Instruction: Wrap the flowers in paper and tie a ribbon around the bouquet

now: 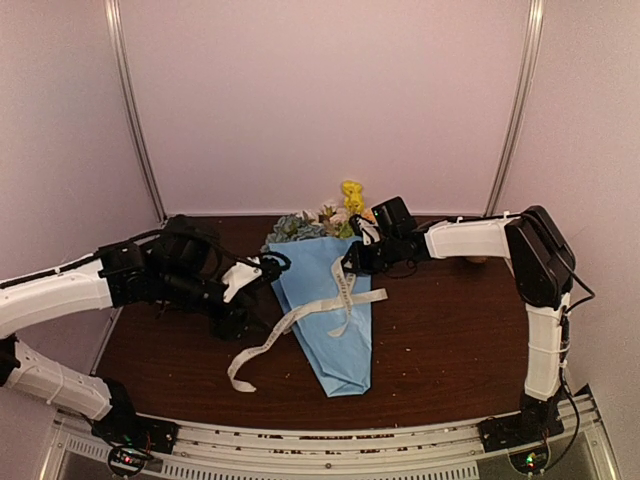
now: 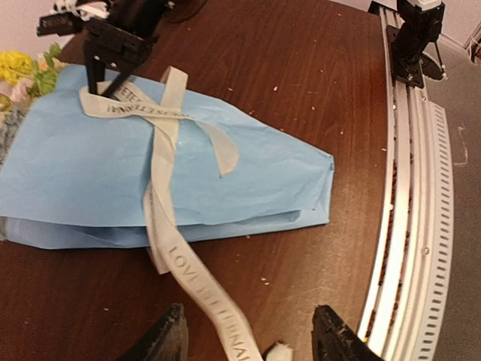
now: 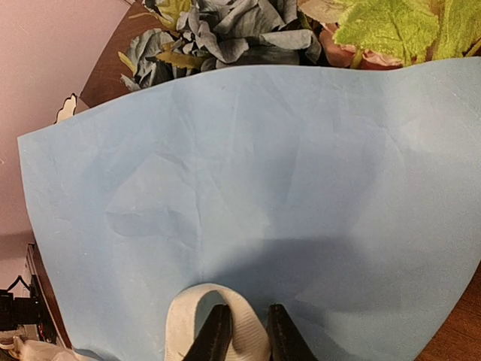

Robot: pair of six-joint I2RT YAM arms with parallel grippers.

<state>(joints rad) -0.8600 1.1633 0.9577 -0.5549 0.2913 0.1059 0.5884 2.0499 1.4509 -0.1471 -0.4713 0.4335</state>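
The bouquet [image 1: 335,320] is lying on a dark wooden table [image 1: 440,340], with its light-blue paper [image 2: 248,173] cone pointing toward the near edge and the flowers [image 1: 325,220] sticking out at the far end. A cream ribbon [image 1: 300,318] is crossing over the cone, its tail trailing off to the near left. The left gripper [image 2: 248,342] is hovering beside the cone's left edge, jaws spread wide, the tail passing between them. The right gripper [image 3: 244,338] is sitting at the cone's right edge, jaws narrowly parted around a ribbon loop; whether they are pinching it cannot be told.
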